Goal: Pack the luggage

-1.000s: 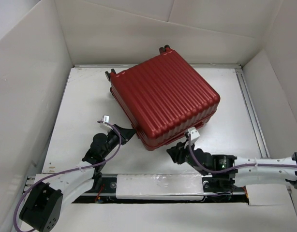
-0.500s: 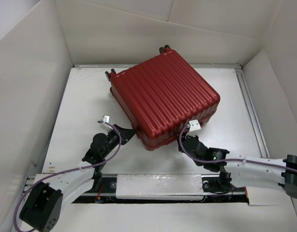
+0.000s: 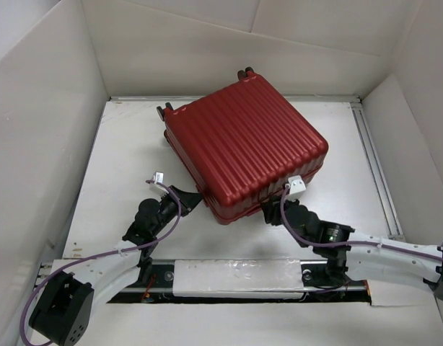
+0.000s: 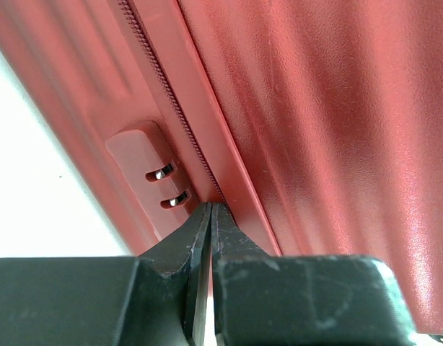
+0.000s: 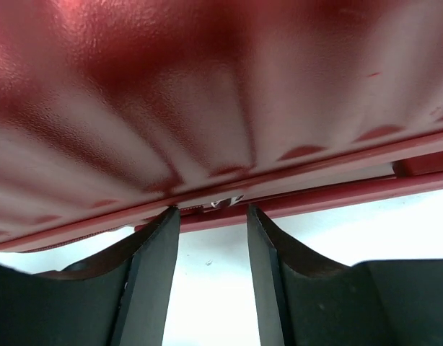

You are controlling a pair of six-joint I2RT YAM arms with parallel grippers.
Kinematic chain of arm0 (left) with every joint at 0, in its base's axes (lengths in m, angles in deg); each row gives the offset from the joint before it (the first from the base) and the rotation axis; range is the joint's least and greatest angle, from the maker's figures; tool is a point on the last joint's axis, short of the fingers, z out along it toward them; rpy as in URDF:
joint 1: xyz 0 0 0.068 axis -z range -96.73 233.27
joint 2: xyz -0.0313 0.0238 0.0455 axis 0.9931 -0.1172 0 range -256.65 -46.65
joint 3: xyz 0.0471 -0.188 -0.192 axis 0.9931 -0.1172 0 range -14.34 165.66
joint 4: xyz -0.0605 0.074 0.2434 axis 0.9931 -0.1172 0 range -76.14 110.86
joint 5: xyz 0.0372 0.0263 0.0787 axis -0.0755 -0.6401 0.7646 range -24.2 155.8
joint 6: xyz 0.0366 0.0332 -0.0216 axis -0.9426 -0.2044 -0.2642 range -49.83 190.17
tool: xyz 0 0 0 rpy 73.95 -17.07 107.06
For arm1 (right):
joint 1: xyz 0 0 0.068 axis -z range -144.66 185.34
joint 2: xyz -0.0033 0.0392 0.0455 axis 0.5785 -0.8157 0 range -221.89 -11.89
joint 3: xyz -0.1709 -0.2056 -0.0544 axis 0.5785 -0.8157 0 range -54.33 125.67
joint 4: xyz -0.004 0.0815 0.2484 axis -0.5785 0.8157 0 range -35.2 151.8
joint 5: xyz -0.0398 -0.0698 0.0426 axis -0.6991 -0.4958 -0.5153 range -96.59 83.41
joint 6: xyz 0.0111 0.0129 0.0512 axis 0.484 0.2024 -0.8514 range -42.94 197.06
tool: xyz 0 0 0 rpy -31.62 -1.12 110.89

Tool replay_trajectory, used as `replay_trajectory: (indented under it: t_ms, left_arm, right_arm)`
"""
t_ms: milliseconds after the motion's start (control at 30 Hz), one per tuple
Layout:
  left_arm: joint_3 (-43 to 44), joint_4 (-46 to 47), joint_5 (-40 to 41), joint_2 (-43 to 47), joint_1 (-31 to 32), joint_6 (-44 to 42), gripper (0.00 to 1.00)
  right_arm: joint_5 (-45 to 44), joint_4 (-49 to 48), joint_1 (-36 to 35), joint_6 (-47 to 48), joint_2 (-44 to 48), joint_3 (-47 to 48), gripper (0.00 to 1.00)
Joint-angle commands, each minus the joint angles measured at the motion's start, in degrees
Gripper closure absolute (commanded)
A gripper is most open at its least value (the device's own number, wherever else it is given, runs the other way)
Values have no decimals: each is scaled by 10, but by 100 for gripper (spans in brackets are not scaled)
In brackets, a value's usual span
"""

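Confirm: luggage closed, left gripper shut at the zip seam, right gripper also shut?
No: the right gripper is open, fingers apart in the right wrist view. The luggage is closed and the left gripper is shut at the zip seam.

1. The left arm is stretched forward and rightward from its base.
2. The left gripper is seen fully closed, fingertips pressed together.
3. The right arm is laid low, reaching leftward.
4. The right gripper is held with its jaws parted, a clear gap shown between the fingers.
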Motion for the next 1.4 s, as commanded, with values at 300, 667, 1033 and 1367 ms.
replay_trajectory:
  t_ms: [300,667,1033,1367]
  left_arm:
    - [-32,24,-23,15,5,-9,100]
    - [-32,24,-33,15,5,-9,100]
    - [-37,24,-33,15,5,-14,100]
    - [-32,37,-38,9,5,-14,100]
  right_arm:
    - [-30,-77,14,20,-131,51,61]
    - [-109,-298,14,114,-210,17,73]
    - [-166,-331,-24,173,-146,21,100]
    - [-20,-94,-24,153,-26,94,100]
